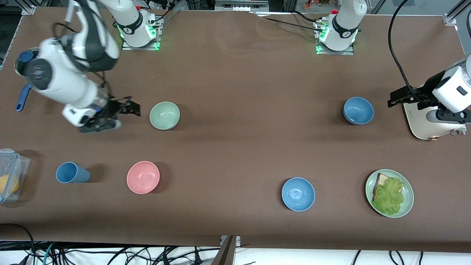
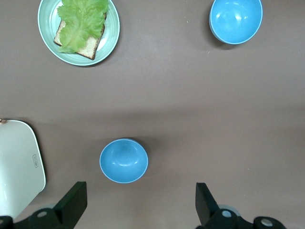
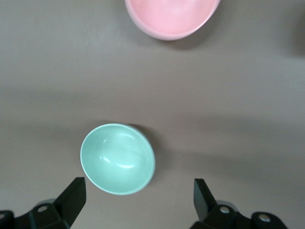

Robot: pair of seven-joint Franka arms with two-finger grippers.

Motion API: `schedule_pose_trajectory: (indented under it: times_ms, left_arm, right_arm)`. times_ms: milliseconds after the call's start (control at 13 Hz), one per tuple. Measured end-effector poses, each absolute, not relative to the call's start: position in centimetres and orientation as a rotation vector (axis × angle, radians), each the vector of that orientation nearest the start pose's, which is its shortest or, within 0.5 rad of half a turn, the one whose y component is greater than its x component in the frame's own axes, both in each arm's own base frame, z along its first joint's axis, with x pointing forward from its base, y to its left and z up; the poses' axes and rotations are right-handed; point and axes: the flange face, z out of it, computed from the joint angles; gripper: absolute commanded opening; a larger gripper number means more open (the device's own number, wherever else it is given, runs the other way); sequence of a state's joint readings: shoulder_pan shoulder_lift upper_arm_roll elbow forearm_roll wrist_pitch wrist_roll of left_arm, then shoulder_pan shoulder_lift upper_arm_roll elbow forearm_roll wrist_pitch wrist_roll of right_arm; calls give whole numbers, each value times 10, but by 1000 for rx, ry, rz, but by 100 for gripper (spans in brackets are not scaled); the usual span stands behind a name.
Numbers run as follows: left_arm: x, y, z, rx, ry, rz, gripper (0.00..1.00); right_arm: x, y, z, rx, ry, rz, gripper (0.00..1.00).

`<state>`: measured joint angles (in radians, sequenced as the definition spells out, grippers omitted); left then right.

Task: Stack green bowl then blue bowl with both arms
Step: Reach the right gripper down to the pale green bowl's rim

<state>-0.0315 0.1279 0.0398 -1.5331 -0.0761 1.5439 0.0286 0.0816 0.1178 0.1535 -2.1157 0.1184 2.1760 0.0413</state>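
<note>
Right gripper [image 1: 127, 110] seemingly beside green bowl [image 1: 165, 115]

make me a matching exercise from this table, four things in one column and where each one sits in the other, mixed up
Things:
1. green bowl
2. pink bowl
3. plate
4. right gripper

Places:
A. nearer the front camera than the green bowl, next to the blue cup
B. open, beside the green bowl
C. at the left arm's end, holding bread and lettuce
D. toward the right arm's end, farther from the front camera than the pink bowl

Pairs: 1-D, 2-A, 3-C, 4-B
</note>
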Motion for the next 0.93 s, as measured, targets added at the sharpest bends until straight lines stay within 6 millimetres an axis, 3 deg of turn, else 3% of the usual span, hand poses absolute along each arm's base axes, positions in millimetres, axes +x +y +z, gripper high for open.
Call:
schedule_pose_trajectory:
  times_ms: [77, 232, 540, 695, 849, 926]
  left_arm:
    - [587, -5, 567, -3209, 29, 186, 100]
    - [587, -5, 567, -3209, 29, 186, 100]
    - [587, -5, 567, -3209, 29, 186, 100]
    - [587, -5, 567, -3209, 29, 186, 100]
    - [587, -5, 567, -3209, 29, 186, 100]
    - [587, -5, 567, -3209, 29, 186, 100]
  right_arm:
    - [521, 143, 330, -3033, -193, 106, 100]
    - [495, 146, 292, -3041, -190, 120, 100]
    - [480, 137, 250, -3045, -162, 115, 98]
    - [479, 136, 235, -3043, -154, 93, 91]
    - [481, 136, 222, -3039, -147, 65, 74]
    - [481, 136, 215, -3038, -145, 66, 59]
